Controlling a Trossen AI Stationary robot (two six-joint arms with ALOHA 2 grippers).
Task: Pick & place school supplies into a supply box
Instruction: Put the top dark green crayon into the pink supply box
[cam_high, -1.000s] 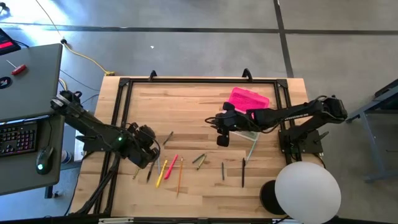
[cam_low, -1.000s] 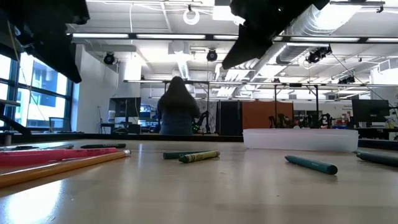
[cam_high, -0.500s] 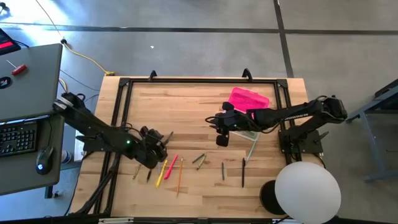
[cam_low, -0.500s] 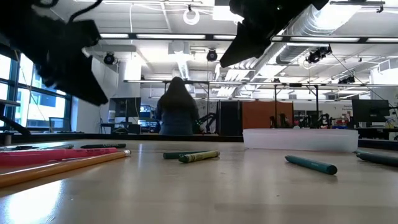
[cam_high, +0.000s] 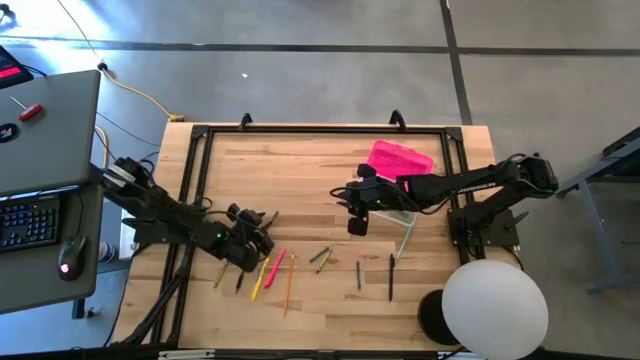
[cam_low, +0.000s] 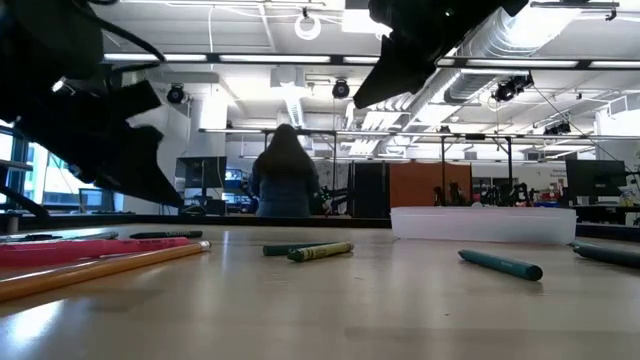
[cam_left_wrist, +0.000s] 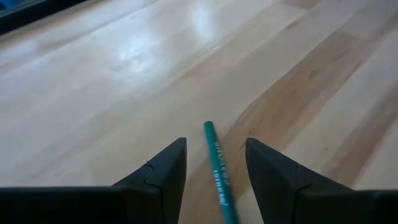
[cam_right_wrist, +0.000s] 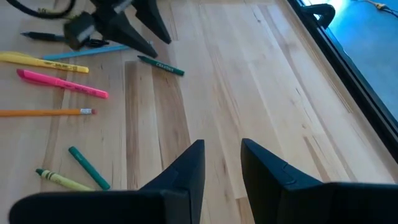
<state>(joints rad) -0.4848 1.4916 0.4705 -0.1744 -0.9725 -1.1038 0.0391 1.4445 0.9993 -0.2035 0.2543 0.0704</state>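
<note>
My left gripper (cam_high: 262, 224) is open and low over the table's left part. Its fingers stand on either side of a green crayon (cam_left_wrist: 216, 163) that lies flat on the wood, also seen in the right wrist view (cam_right_wrist: 160, 65); I see no touch. Yellow (cam_high: 263, 272), pink (cam_high: 277, 260) and orange (cam_high: 290, 277) pens lie near it, with green crayons (cam_high: 320, 258) and dark pencils (cam_high: 390, 275) farther right. The clear supply box (cam_high: 404, 222) stands at the right, its pink lid (cam_high: 400, 160) beyond it. My right gripper (cam_high: 340, 196) hovers open and empty left of the box.
A black frame (cam_high: 320, 130) runs along the table's far and side edges. A white round lamp (cam_high: 495, 305) covers the near right corner. A desk with a keyboard (cam_high: 30, 215) stands left of the table. A person (cam_low: 285, 175) stands far behind the table.
My left gripper has moved toward the table's right edge and gone down, so that its fingers now stand on either side of the green crayon.
</note>
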